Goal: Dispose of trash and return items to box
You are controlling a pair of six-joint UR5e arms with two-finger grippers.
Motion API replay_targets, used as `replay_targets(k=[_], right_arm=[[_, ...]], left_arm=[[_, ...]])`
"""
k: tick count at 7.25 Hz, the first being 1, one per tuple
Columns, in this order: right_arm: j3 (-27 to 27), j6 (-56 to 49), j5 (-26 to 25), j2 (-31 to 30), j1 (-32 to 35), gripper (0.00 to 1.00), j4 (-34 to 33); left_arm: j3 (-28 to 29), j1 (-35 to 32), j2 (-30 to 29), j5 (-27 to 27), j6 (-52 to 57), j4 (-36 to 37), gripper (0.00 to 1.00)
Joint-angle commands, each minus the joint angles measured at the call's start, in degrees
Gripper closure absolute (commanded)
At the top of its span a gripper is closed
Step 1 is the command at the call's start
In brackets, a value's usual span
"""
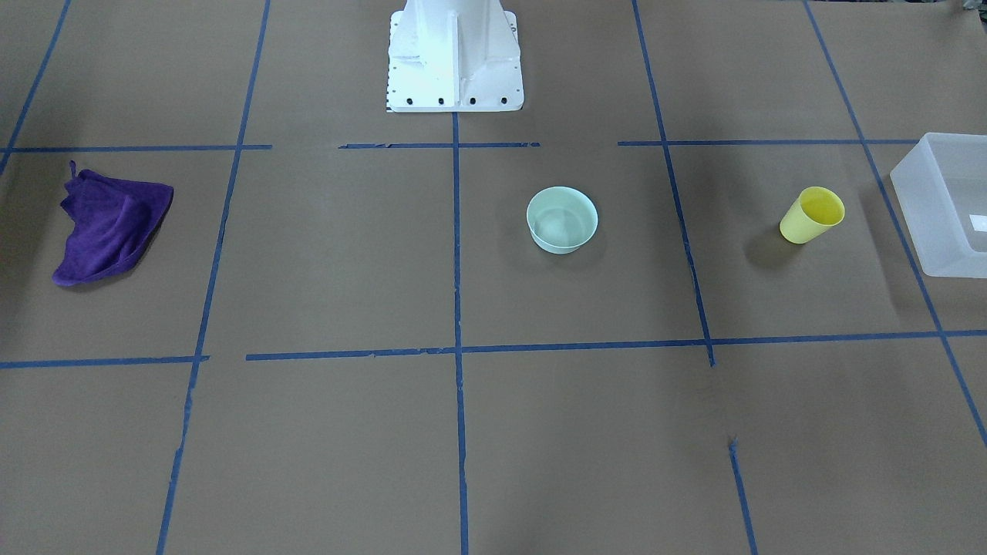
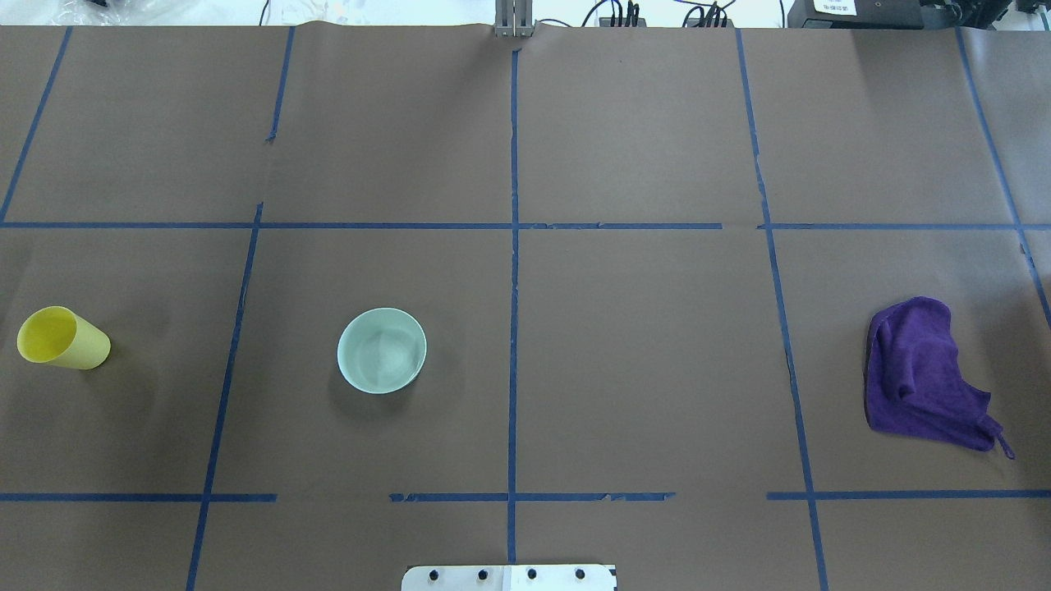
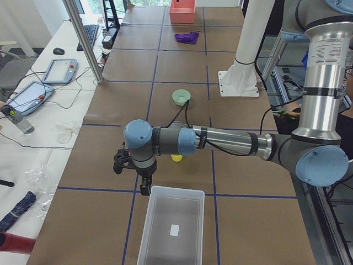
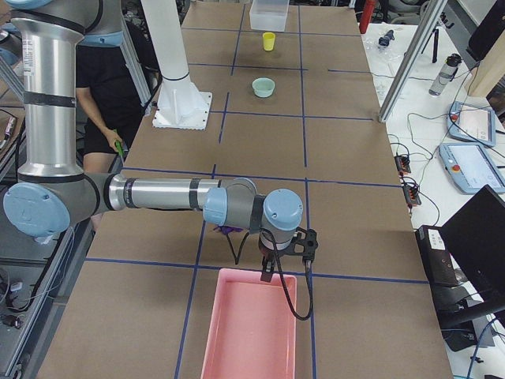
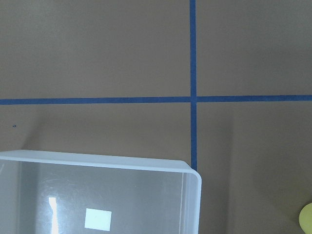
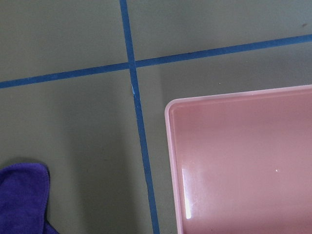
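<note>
The yellow cup (image 1: 811, 216) is found upright near the frosted box (image 1: 921, 223) at the left end. The mint-green bowl (image 1: 562, 220) is set upright toward centre.

A white metal robot base (image 1: 455, 69) stands at the middle of the table's (image 2: 657, 369) robot-side edge. A round pale mint-green plastic bowl (image 2: 382, 350) sits ahead of the base and a little to its left. A small tapered yellow plastic cup (image 2: 63, 338) stands farther to the base's left, level with the bowl and well apart from it. A translucent frosted-white rectangular plastic bin (image 1: 937, 223) lies farther left still, near the cup but not touching it, with a small white label (image 5: 97, 218) on its floor. A crumpled purple cloth (image 2: 920, 377) lies far to the base's right, about as far forward as the bowl. A pink rectangular plastic bin (image 4: 248, 332) sits beyond the cloth, farthest right of the base, close to the cloth but apart.
</note>
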Motion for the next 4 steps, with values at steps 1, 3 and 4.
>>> replay_targets(k=[1,3,4], right_arm=[[0.4,0.0,0.2,0.2,0.1,0.0,0.0],[0.7,-0.1,0.3,0.2,0.1,0.0,0.0],[1.6,0.0,0.8,0.1,0.1,0.0,0.0]], left_arm=[[-0.7,0.1,-0.8,0.0,-0.1,-0.6,0.0],[-0.4,1.5,-4.4,-1.6,-0.6,-3.7,0.0],[-2.7,5.0,-5.3,-1.8,-0.7,-5.1,0.0]])
